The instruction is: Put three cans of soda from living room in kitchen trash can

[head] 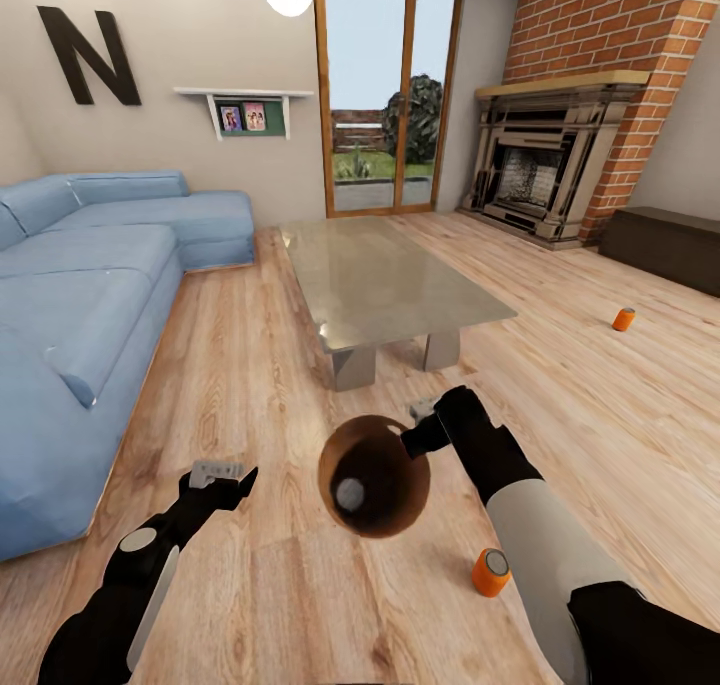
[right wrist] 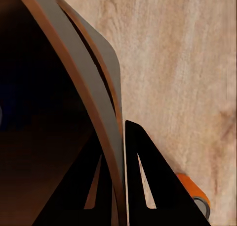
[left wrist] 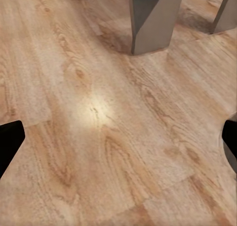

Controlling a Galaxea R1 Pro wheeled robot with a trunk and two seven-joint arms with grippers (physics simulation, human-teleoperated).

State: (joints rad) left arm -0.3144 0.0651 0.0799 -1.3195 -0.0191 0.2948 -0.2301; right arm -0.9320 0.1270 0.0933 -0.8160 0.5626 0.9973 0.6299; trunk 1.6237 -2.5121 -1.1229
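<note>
My right gripper (head: 418, 429) is shut on the rim of the tash can (head: 372, 475), a round brown bin held off the floor and tipped so its dark inside faces the head camera. The grey end of one can of soda (head: 349, 494) shows inside it. A second orange can of soda (head: 491, 572) lies on the plank floor beside my right forearm, and also shows in the right wrist view (right wrist: 195, 192). A third can of soda (head: 624, 319) lies far right on the floor. In the right wrist view the fingers (right wrist: 143, 179) clamp the bin wall (right wrist: 74, 77). My left gripper (head: 225, 475) (left wrist: 118, 142) hangs open over bare floor.
A glass table (head: 390, 275) on grey legs (left wrist: 150, 18) stands straight ahead. A blue sofa (head: 90, 295) runs along the left. The brick fireplace (head: 550, 155) and a dark low cabinet (head: 665, 245) are at the far right, and a glass door (head: 385, 95) is at the back.
</note>
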